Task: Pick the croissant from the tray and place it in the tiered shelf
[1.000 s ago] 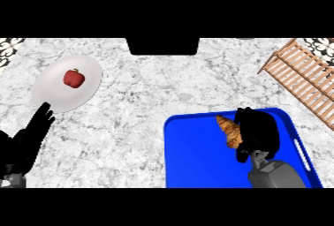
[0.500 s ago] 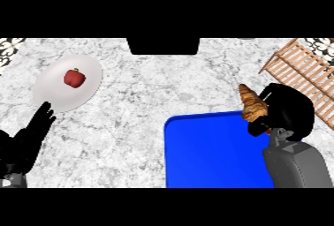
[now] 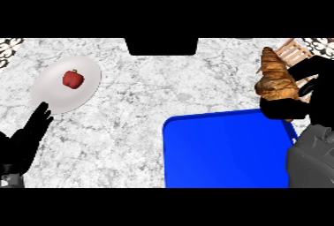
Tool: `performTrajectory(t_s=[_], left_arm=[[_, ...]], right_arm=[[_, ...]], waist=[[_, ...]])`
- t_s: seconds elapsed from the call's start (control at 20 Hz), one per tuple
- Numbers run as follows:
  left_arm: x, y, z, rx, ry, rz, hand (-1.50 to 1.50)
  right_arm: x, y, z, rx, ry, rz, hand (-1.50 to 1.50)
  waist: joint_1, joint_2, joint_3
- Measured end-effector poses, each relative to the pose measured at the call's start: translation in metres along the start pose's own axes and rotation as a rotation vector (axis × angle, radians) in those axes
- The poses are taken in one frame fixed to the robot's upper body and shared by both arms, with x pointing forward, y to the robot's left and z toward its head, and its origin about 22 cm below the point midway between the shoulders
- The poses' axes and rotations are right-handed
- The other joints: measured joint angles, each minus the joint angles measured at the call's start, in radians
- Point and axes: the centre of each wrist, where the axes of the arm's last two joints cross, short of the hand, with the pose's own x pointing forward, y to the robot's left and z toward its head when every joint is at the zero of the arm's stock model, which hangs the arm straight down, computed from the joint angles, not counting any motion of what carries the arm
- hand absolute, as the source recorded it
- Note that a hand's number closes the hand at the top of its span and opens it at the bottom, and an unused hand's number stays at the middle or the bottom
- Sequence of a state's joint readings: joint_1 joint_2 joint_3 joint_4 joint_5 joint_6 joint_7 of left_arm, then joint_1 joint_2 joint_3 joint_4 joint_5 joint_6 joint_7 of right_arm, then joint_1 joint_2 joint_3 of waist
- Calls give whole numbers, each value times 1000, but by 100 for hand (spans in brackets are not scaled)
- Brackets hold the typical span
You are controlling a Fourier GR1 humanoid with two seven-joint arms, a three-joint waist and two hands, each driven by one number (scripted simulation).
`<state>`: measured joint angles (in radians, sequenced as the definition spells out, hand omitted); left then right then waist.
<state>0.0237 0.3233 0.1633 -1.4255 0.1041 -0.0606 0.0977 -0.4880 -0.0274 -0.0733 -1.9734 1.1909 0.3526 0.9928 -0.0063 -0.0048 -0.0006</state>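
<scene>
I've got the croissant (image 3: 276,77) clear of the tray (image 3: 222,152), right hand (image 3: 312,86) fingers curled round it beside the shelf (image 3: 297,52), only the placing left; left hand (image 3: 29,137) rests open.
</scene>
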Motion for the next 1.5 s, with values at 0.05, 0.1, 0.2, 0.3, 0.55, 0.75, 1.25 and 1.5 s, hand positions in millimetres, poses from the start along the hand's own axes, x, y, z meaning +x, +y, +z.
performTrajectory(t_s=[0.05, 0.1, 0.2, 0.3, 0.55, 0.75, 1.25, 1.5], left_arm=[[-1, 0, 0, 1, 3, 2, 0], [0, 2, 0, 2, 3, -1, 0], [0, 2, -4, 2, 3, -3, 0], [-2, -1, -1, -3, 2, -7, 0], [1, -2, -4, -1, 0, -3, 0], [1, -2, -3, -2, 3, -3, 0], [0, -3, -6, 1, 2, -2, 0], [-3, -5, -6, -4, 1, -5, 0]], right_arm=[[2, -11, 5, -20, -10, -37, 150], [3, -21, 9, -42, -14, -68, 150], [7, -35, 15, -82, -27, -114, 150], [12, -50, 21, -129, -42, -148, 150], [25, -84, 30, -221, -90, -196, 150], [33, -105, 24, -295, -86, -171, 150], [51, -144, -17, -359, 11, 24, 150], [53, -162, -41, -358, 76, 72, 150]], waist=[[-1, -1, 0], [-1, -1, 0], [-1, 0, 0], [2, 0, 0], [1, -1, -1], [2, -2, -1], [3, 0, -1], [8, 2, -1]])
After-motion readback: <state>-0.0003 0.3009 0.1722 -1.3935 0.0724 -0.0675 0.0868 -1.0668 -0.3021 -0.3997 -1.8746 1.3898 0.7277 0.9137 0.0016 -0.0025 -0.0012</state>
